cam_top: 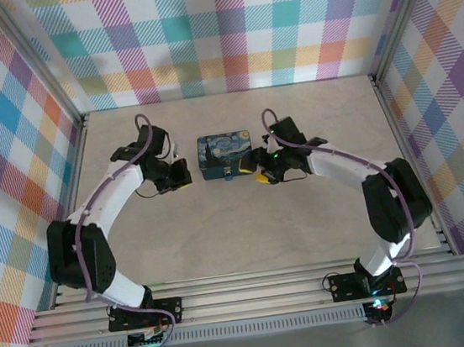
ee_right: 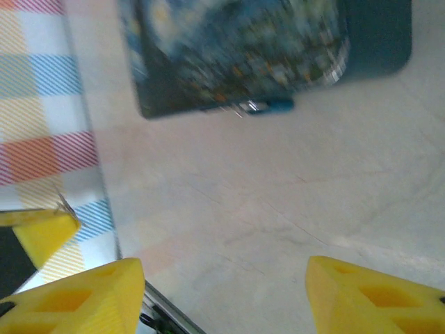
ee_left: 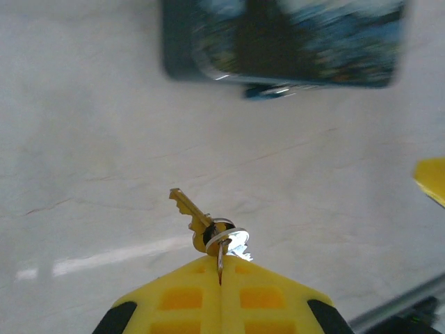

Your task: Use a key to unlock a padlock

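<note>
The padlock (cam_top: 229, 176) is a tiny light-blue block lying against the near side of a dark-blue painted tin (cam_top: 224, 156). It also appears blurred in the left wrist view as the padlock (ee_left: 274, 90) and in the right wrist view as the padlock (ee_right: 268, 106). My left gripper (ee_left: 221, 268) is shut on a key ring, from which a brass key (ee_left: 189, 212) sticks out forward and a silver key (ee_left: 240, 243) hangs. It hovers left of the tin as the left gripper (cam_top: 182, 178). My right gripper (ee_right: 222, 292) stands open above bare table, right of the padlock as the right gripper (cam_top: 258, 175).
The tin (ee_right: 236, 52) sits mid-table between both arms. Plaid walls (cam_top: 9, 150) close in the table on three sides. A yellow finger (ee_left: 432, 177) of the right gripper shows at the left wrist view's edge. An aluminium rail (cam_top: 255, 293) runs along the near edge.
</note>
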